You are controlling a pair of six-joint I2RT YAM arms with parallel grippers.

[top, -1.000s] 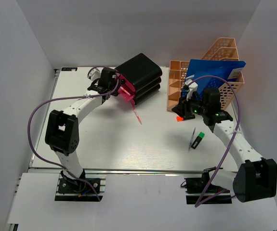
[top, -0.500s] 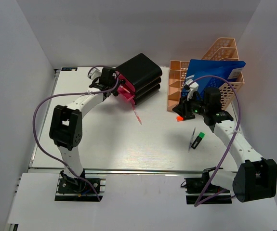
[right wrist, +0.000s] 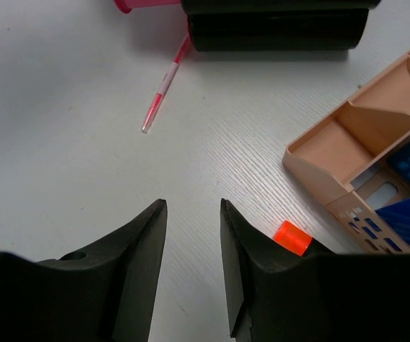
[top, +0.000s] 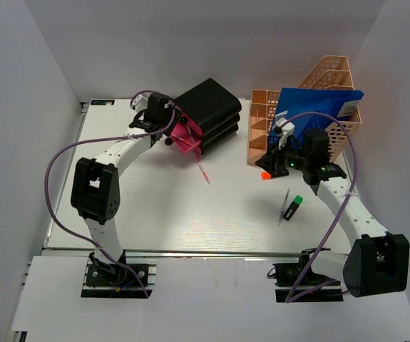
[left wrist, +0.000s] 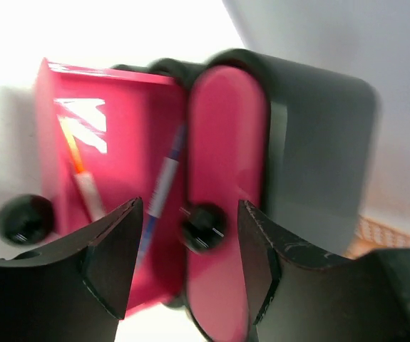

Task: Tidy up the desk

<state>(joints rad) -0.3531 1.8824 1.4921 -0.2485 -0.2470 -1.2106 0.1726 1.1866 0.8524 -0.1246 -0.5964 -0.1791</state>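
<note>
Desk (top: 155,214) beneath both | left end effector (left wrist: 189,214) parted, empty | right end effector (right wrist: 192,210) part-open, empty

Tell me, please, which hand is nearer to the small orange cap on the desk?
The right hand: it is right by the orange cap, next to the peach rack. The left hand is across the desk, at the open pink drawer of the black box.

Flat white rectangular desk (top: 155,206)

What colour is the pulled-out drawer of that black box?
The drawer is bright pink, clearest in the left wrist view.
</note>
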